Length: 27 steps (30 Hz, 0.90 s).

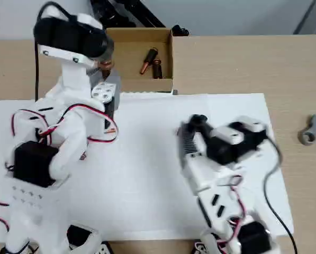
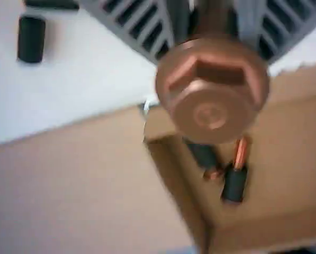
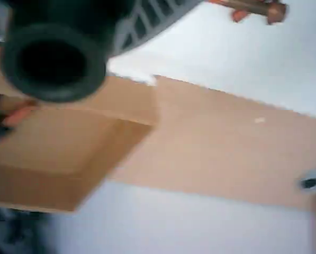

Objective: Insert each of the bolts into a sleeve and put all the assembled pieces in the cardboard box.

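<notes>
My left gripper (image 1: 106, 66) sits at the upper left of the high view, right at the left wall of the cardboard box (image 1: 139, 35). Its jaws pinch a copper bolt (image 2: 210, 90) by the shank, with the hex head facing my wrist camera. Inside the box, toward its right side, two assembled pieces (image 1: 149, 59) lie close together. My right gripper (image 1: 191, 131) is just right of centre over the white sheet (image 1: 147, 159), clamped around a black sleeve (image 3: 54, 61) whose open bore faces that wrist camera. A loose sleeve (image 2: 30, 38) and a second bolt (image 3: 253, 8) lie on the sheet. A grey part (image 1: 311, 129) rests on the bare table (image 1: 242, 63) at the right edge.
</notes>
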Motion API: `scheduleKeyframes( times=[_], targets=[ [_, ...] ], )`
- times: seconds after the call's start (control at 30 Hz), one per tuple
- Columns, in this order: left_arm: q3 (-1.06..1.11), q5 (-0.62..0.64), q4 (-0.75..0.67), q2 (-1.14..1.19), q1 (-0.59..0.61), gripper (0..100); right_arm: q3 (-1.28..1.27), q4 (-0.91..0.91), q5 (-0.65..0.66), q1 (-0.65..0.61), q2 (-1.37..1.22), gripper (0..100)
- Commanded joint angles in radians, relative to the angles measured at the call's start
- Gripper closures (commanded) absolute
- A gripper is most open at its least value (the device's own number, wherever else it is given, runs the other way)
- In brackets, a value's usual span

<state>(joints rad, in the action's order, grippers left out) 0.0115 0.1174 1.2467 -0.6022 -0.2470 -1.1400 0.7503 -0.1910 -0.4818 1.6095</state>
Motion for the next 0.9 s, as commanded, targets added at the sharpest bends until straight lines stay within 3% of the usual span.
scheduleKeyframes(
  times=[0.0,0.1,0.2,0.37,0.67,0.87],
  targets=[
    [0.012,0.118,-0.172,-0.021,-0.055,100,-0.061,-0.117,-0.009,-0.114,0.007,99.6],
    [0.035,0.175,-0.245,-0.015,-0.118,100,-0.1,-0.124,0.02,-0.139,0.007,99.6],
    [0.047,0.173,-0.239,-0.021,-0.21,100,-0.1,-0.113,0.1,-0.139,0.018,99.6],
    [0.053,0.172,-0.222,-0.023,-0.315,100,-0.086,-0.114,0.106,-0.14,0.018,99.6],
    [0.039,0.149,-0.044,-0.028,-0.322,100,-0.092,-0.114,0.112,-0.14,0.016,99.6],
    [-0.091,0.115,0.037,-0.068,-0.328,100,-0.107,-0.114,0.112,-0.14,0.01,99.6]
  ],
)
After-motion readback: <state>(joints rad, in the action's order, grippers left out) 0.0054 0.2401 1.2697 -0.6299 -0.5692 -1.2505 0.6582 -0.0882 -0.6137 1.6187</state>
